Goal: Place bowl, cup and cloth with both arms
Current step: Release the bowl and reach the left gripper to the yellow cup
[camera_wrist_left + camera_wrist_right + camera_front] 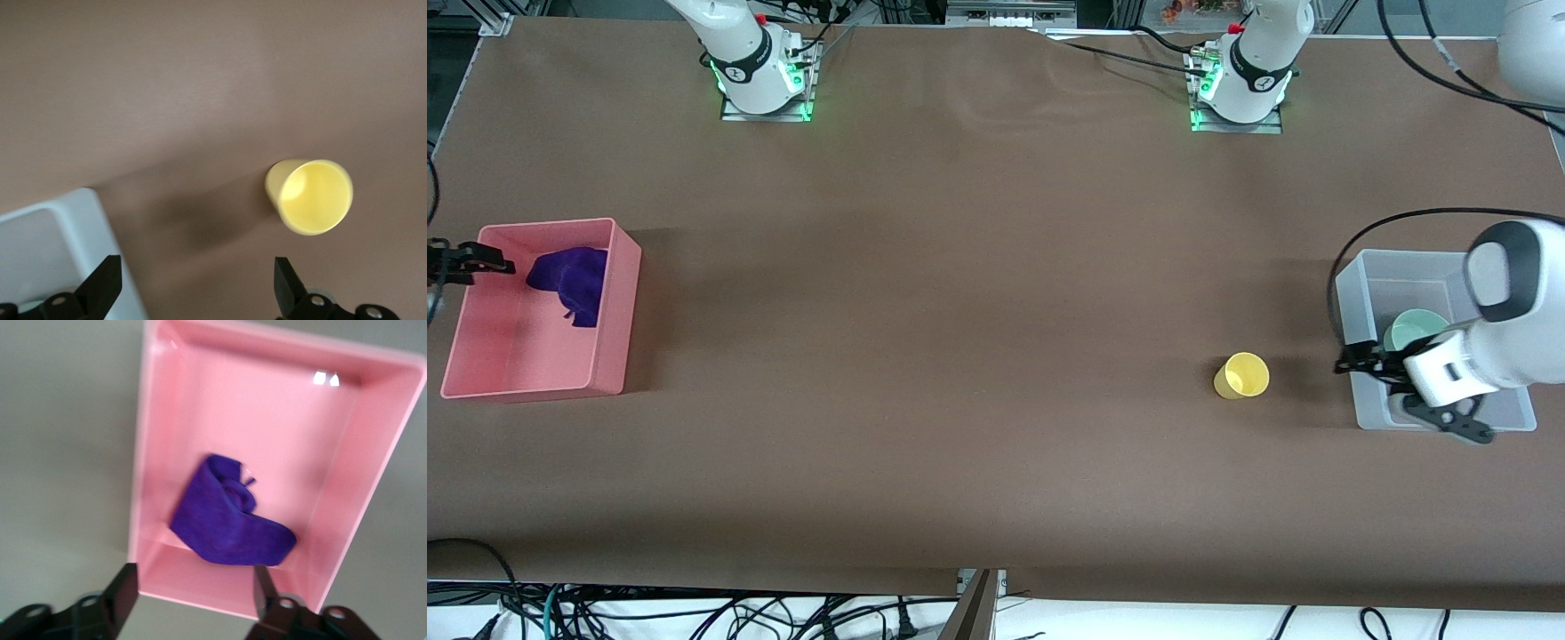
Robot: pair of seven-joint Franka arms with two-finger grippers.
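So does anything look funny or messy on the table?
Only a little. The cup sits alone on the bare table, while the bowl is in the clear bin and the cloth lies bunched in the pink bin. Nothing is spilled or broken.

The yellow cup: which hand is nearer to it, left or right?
Left. The left hand is open over the clear bin beside the cup; the right hand is open over the pink bin holding the cloth.

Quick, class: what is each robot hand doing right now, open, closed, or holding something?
Left hand: open, empty, over the clear plastic bin's edge.
Right hand: open, empty, over the pink plastic bin's edge.
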